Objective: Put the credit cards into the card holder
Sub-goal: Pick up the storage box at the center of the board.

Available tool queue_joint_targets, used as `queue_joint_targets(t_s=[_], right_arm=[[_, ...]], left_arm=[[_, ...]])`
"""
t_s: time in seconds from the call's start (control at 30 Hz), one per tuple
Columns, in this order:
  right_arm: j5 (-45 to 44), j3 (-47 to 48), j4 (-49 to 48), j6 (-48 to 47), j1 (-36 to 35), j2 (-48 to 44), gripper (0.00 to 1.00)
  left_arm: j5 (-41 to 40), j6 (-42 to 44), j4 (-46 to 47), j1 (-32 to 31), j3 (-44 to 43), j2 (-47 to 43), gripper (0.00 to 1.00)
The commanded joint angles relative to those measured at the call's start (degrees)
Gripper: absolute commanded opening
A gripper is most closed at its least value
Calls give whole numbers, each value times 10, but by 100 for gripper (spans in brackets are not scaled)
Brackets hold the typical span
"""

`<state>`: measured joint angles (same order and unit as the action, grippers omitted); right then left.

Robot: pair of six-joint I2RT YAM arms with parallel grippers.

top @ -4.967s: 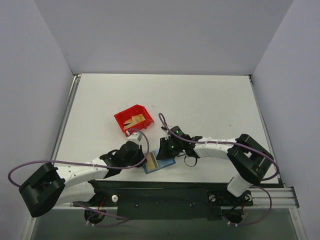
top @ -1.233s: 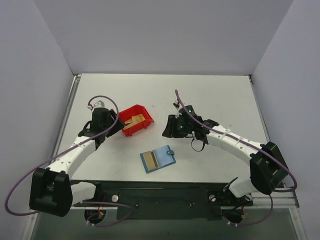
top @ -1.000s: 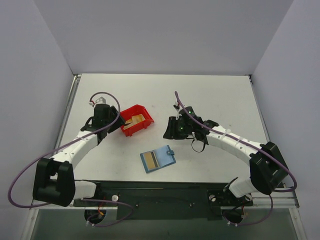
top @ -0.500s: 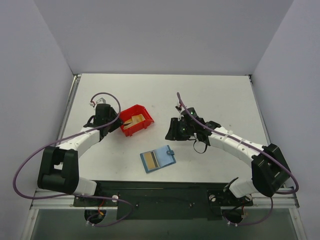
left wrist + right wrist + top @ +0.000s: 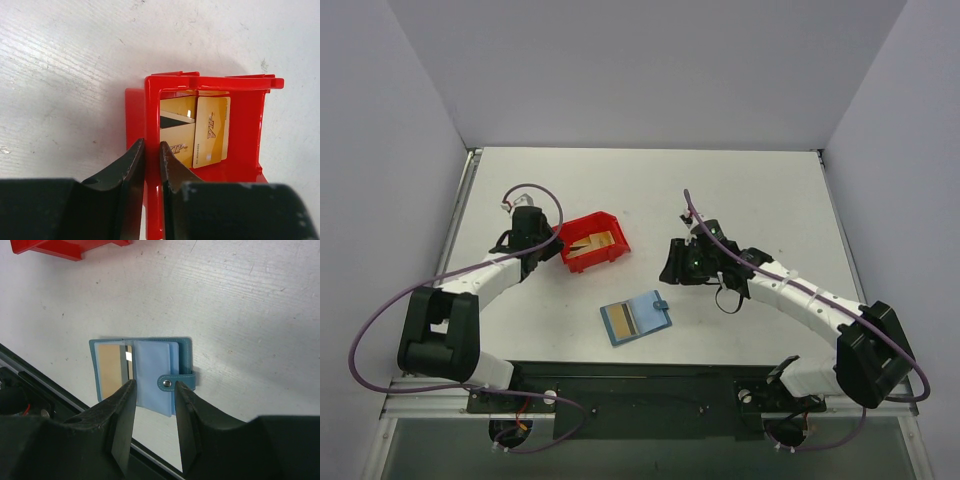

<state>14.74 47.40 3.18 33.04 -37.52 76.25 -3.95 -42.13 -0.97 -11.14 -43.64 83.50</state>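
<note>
The teal-blue card holder (image 5: 637,318) lies open on the table near the front edge. A gold-tan card (image 5: 618,321) sits in its left side and also shows in the right wrist view (image 5: 111,367). More gold credit cards (image 5: 212,130) lie inside the red bin (image 5: 592,240). My left gripper (image 5: 548,243) is shut on the bin's left wall (image 5: 152,115), one finger inside and one outside. My right gripper (image 5: 672,262) is open and empty, hovering behind and to the right of the card holder (image 5: 155,365).
The red bin's rim (image 5: 215,82) stands above the cards. The black rail (image 5: 650,385) runs along the table's front edge just below the card holder. White walls close in the left, back and right sides.
Both grippers have left the card holder, where a card now sits. The left gripper has gone to the red bin and stands on its wall. The right gripper has drifted slightly right.
</note>
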Motion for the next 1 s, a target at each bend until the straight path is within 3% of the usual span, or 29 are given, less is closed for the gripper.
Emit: queue_joint_targets(t_s=[0.0, 0.1, 0.3, 0.57, 0.8, 0.97], right_arm=[[-16, 0, 13, -6, 4, -13, 32], [-16, 1, 15, -7, 4, -14, 32], [-26, -1, 20, -5, 4, -17, 32], [-39, -7, 30, 7, 4, -45, 32], [-65, 13, 52, 5, 3, -37, 32], [-72, 33, 64, -4, 3, -23, 32]], left_arm=[[11, 5, 42, 2, -4, 0, 8], [22, 4, 50, 1, 7, -4, 0], [39, 4, 62, -2, 36, -40, 0], [39, 21, 25, -12, 56, -154, 0], [52, 61, -23, -12, 45, -194, 0], [71, 64, -7, -12, 53, -215, 0]])
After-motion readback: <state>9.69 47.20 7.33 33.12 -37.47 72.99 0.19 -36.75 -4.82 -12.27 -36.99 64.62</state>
